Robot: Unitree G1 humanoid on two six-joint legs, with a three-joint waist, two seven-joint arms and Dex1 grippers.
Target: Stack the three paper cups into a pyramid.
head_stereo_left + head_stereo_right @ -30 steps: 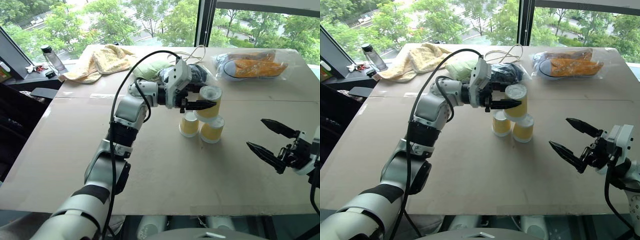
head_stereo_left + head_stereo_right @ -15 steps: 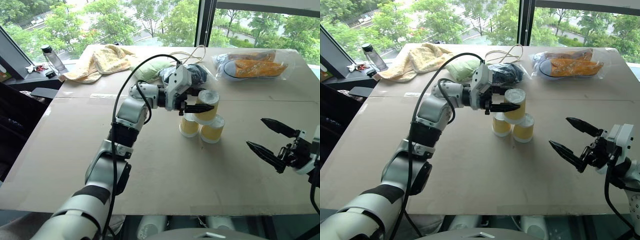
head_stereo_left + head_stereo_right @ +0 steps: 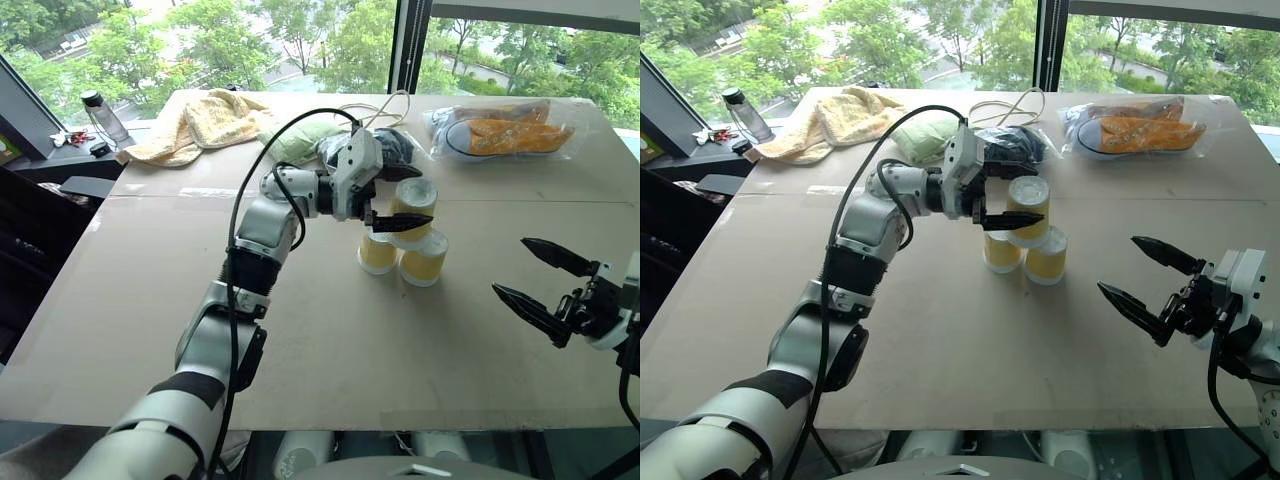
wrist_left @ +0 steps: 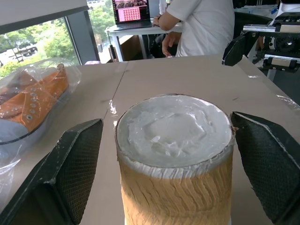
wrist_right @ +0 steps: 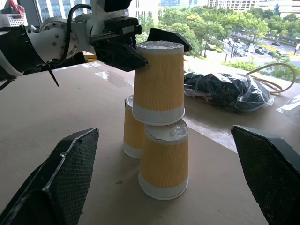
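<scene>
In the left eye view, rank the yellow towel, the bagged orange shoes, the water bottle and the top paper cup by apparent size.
1. yellow towel and bagged orange shoes: too alike to rank.
2. water bottle and top paper cup: close, and the cup sits nearer the camera, so unsure.

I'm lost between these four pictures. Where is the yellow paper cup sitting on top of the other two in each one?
Left eye view: top yellow paper cup, centre, between the left hand's fingers.
Right eye view: same cup, just above centre.
Left wrist view: cup, up close, centre.
Right wrist view: cup, upper middle.
Shared landmark in all but the left wrist view: two lower yellow cups.
</scene>
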